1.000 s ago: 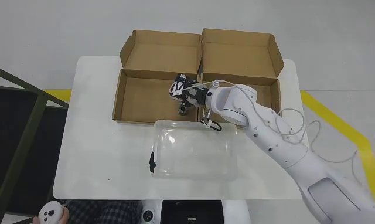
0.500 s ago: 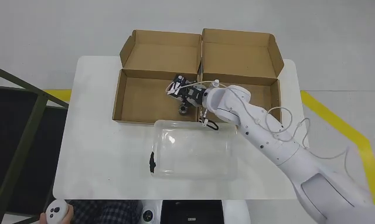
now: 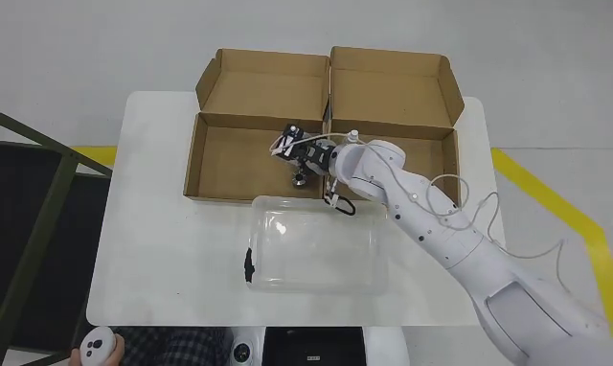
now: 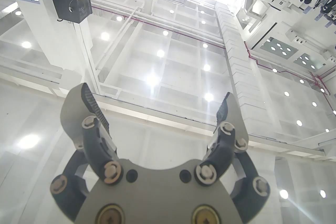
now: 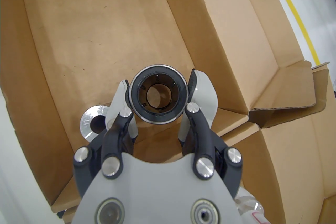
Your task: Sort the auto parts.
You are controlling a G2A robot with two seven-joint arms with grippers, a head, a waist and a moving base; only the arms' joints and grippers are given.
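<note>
The sorting is judged to be well advanced. One silver metal bushing (image 5: 88, 117) is already lying in the left cardboard box (image 3: 225, 165), close to its near wall. A second part, a cylindrical bearing (image 5: 135, 99), is held by the right hand (image 5: 159, 82) just above the floor of the same box, beside the bushing and not yet released. The fingers are closed narrowly on the bearing's sides.

In the top view, little is seen in the clear plastic bin (image 3: 259, 213), which stands on the bench (image 3: 163, 222) in front of the boxes. A small dark item (image 3: 248, 265) is seen at its left edge; what it is cannot be told. The floor of the right cardboard box (image 3: 388, 93) is largely hidden by the arm, so its contents cannot be judged.

What is left is thought to be the setting down of the bearing and perhaps the handling of that dark item.

The bearing is seen end-on: a black ring face, a bright steel outer shell, and an open bore through which the cardboard is visible. It looks rigid and smooth-sided, so slipping in the grip is to be guarded against.

The left hand (image 4: 156, 93) is raised toward the ceiling, spread wide, with nothing held.
</note>
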